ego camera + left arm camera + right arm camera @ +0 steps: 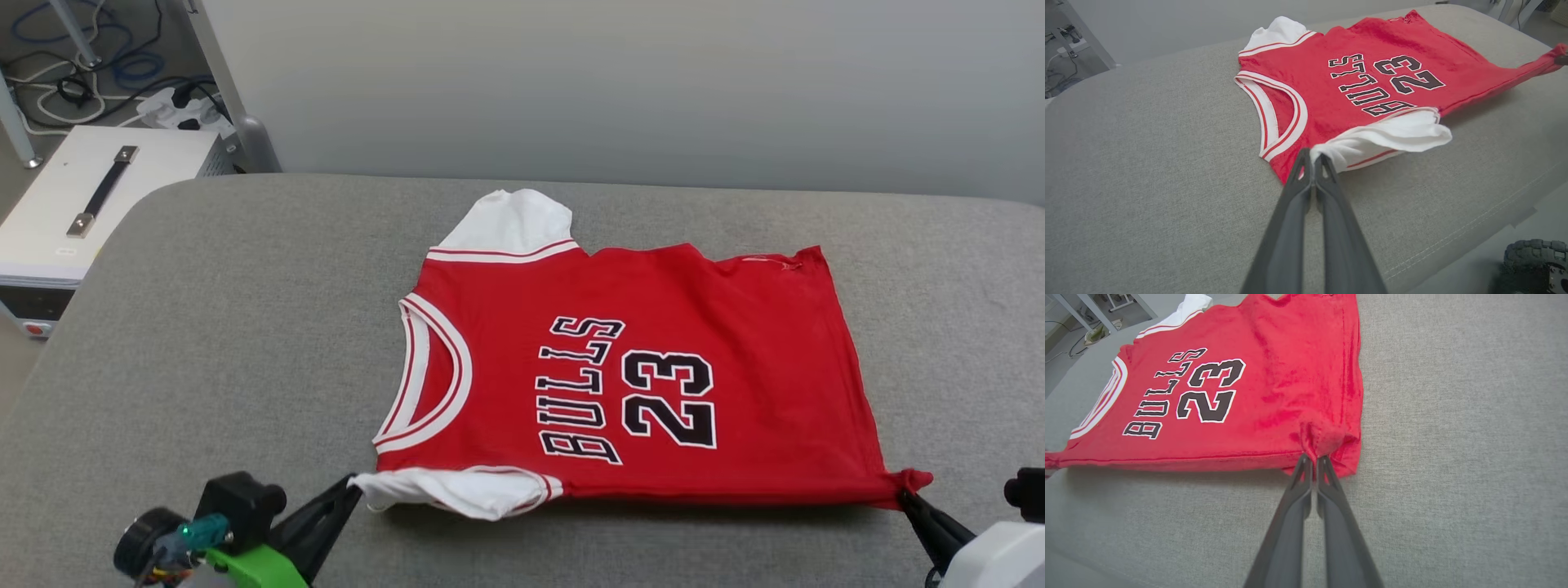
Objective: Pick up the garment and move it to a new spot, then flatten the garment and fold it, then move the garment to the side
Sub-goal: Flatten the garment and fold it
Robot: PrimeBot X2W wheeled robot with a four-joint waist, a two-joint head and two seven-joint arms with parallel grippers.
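Shows the garment (653,359) spread chest-up on the grey upholstered bench (245,327), with the collar toward the robot's left and the hem toward its right. Reads "BULLS" above "23" in black, white-edged block print, turned sideways in the head view (letter tops toward the collar). Carries no other legible writing; a small mark near the far hem corner is too fine to read.

Left wrist view: places the left end effector (1312,157) at the near white sleeve, fingers pressed together and pinching the sleeve's edge, with the cloth gathered into a twist at the tips. Leaves the rest of that sleeve sagging in loose folds, its red-and-white trim showing.

Right wrist view: places the right end effector (1312,459) at the near hem corner, likewise closed, with red cloth puckered into a small peak between the fingertips.

Head view: sets both end effectors — left (347,490), right (906,496) — at opposite ends of the garment's near edge, drawn straight between them with a thin shadow beneath. Keeps the far white sleeve flat on the bench, toward the pale wall (620,82).

Beyond the bench's left corner: a white box with a black strap handle (90,204), and cables (82,73) on the floor.
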